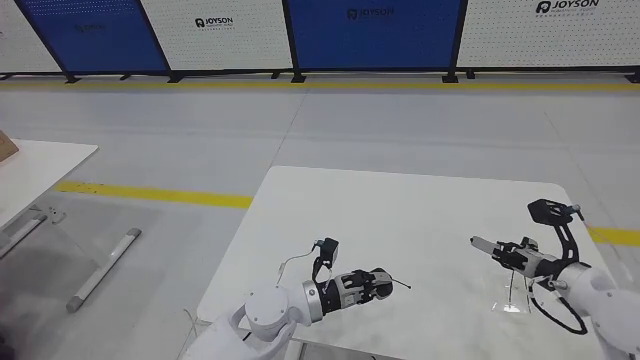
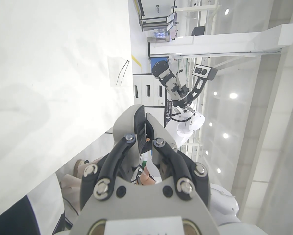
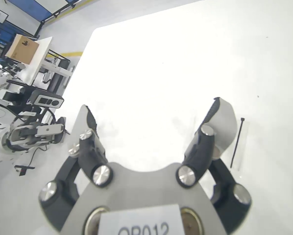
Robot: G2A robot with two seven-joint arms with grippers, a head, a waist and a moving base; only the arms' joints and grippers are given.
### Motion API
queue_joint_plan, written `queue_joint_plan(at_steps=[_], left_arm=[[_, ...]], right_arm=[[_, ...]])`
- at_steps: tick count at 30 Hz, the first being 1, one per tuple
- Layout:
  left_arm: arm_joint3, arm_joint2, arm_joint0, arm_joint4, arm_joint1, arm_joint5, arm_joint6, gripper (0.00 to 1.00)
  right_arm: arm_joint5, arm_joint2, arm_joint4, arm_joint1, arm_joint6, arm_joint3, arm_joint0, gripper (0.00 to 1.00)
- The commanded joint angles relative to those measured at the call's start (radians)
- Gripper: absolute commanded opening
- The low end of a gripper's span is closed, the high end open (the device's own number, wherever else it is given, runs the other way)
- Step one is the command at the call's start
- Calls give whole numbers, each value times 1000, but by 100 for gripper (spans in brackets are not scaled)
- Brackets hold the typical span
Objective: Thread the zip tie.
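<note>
worktop (image 1: 430, 210) white, centre | pegboard panels (image 1: 375, 10) blue and white, 12 o'clock | yellow floor line (image 1: 150, 194) 9 o'clock | second table (image 1: 40, 165) 9 o'clock, well apart | cardboard box (image 3: 22, 48) on second table

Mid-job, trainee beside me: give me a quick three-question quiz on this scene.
1. True or false: the left gripper has its jaws wide open and the right gripper has its jaws shut.
2. Where is the loose tie? A) flat on the table beside the right gripper; B) on the floor; C) in the right gripper's jaws.
3. Fill in: the held tie sticks out of the ___ gripper's jaws.
Key: 1 false; 2 A; 3 left.
</note>
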Motion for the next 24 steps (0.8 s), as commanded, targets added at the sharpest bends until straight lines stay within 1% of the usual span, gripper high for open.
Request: queue_joint_plan(at_steps=[1, 14, 15, 16, 18, 22, 24], left_arm=[[0, 0, 0, 0, 0, 0, 0, 0], [0, 0, 0, 0, 0, 0, 0, 0], [0, 0, 0, 0, 0, 0, 0, 0], [0, 0, 0, 0, 0, 0, 0, 0], [0, 0, 0, 0, 0, 0, 0, 0], [0, 0, 0, 0, 0, 0, 0, 0], [0, 0, 0, 0, 0, 0, 0, 0]], right_arm=[[-1, 0, 1, 0, -1, 0, -1, 100], [-1, 0, 1, 0, -1, 0, -1, 100], [-8, -1, -7, 0, -10, 2, -6, 100], [-17, 0, -24, 2, 5, 1, -10, 100], [-9, 12, -56, 8, 68, 4, -2, 100], [-15, 36, -103, 20, 198, 22, 32, 100], [-32, 33, -95, 24, 276, 34, 54, 100]])
